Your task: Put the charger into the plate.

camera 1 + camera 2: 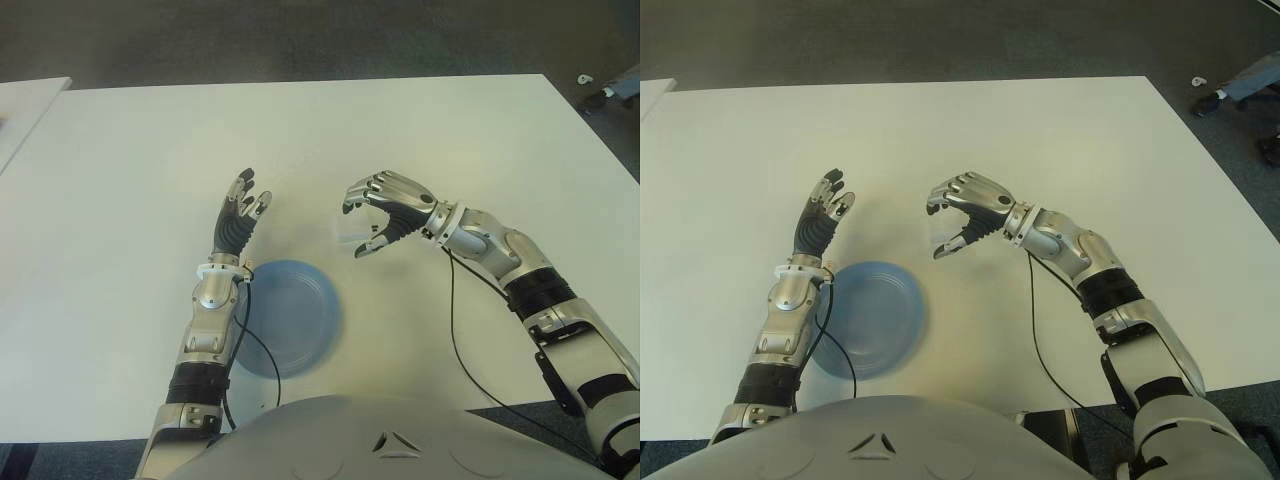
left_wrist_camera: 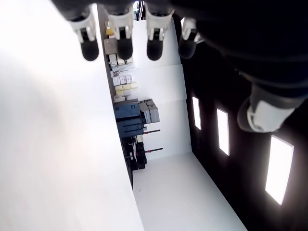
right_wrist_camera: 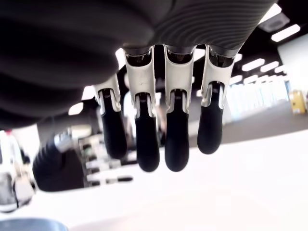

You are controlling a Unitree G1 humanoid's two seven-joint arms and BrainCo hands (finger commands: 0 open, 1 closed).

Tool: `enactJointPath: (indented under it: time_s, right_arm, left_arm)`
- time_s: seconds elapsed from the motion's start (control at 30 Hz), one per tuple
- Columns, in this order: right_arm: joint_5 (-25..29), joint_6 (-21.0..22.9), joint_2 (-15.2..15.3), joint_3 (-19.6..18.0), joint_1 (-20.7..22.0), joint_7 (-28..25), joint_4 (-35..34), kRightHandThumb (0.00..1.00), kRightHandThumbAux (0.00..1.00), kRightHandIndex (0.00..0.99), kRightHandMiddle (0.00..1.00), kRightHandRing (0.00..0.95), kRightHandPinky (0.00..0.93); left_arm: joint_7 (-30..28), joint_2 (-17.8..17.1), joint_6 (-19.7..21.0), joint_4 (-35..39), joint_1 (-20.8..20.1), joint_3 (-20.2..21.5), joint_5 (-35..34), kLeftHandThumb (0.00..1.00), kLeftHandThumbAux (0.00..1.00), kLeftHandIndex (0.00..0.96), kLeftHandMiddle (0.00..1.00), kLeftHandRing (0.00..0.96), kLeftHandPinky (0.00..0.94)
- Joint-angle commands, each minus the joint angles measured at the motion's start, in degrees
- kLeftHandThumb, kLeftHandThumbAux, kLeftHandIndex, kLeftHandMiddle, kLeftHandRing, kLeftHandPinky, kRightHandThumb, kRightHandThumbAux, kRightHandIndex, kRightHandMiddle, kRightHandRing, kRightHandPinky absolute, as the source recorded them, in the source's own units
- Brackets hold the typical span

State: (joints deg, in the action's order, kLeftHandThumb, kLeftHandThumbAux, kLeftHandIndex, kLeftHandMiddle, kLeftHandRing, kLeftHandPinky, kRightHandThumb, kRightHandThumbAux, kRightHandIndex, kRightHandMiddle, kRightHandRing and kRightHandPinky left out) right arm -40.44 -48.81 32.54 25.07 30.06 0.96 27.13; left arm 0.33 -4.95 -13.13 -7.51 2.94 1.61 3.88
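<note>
nearest the table's [image 1: 120, 150] front edge, left of its middle, lies the blue plate [image 1: 290, 320] with nothing on it, the left forearm crossing its left rim. left hand [image 1: 238, 222] stands just behind the plate, farther from the front edge, fingers [image 2: 122, 45] straight, spread wide and empty. right hand [image 1: 385, 212] hovers over the table's middle, fingers [image 3: 147, 149] and thumb half-curled and apart around a faint pale shape that may be the charger [image 1: 350, 232], though i cannot tell whether they touch it.

Two head eyes look down, sharing the table [image 1: 400, 130]; each wrist camera closely faces its own fingers [image 3: 147, 144].
</note>
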Motion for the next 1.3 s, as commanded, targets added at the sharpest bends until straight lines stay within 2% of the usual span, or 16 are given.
enactJointPath:
  time_s: [0.03, 0.4, 0.73, 1.3]
  right_arm:
    - [-3.42, -3.0, -0.26, 2.31, 3.83, 1.76, 8.52, 0.333, 0.183, 0.003, 0.003, 0.002, 0.002]
    - [-8.46, -6.11, -0.65, 6.35, 8.29, 4.39, 15.78, 0.332, 0.138, 0.0, 0.0, 0.0, 0.0]
    - [-18.37, -4.61, -0.3, 12.78, 13.63, 8.58, 20.5, 0.366, 0.147, 0.0, 0.0, 0.0, 0.0]
    - [-20.85, -3.77, -0.87, 16.82, 16.57, 11.94, 24.12, 0.323, 0.113, 0.0, 0.0, 0.0, 0.0]
  left_arm:
    - [0.02, -0.13, 1.08, 0.16, 0.39, -0.16, 0.35, 0.0, 0.429, 0.009, 0.022, 0.0, 0.0]
    - [-0.01, 0.01, 0.83, 0.63, 0.81, -0.5, 0.39, 0.0, 0.418, 0.009, 0.021, 0.0, 0.0]
    - [-0.24, 0.17, 1.16, 1.39, 1.31, -0.92, 0.27, 0.0, 0.417, 0.003, 0.021, 0.0, 0.0]
    - [-0.57, 0.21, 2.76, 3.09, 1.87, -1.32, 0.05, 0.0, 0.44, 0.009, 0.049, 0.007, 0.0]
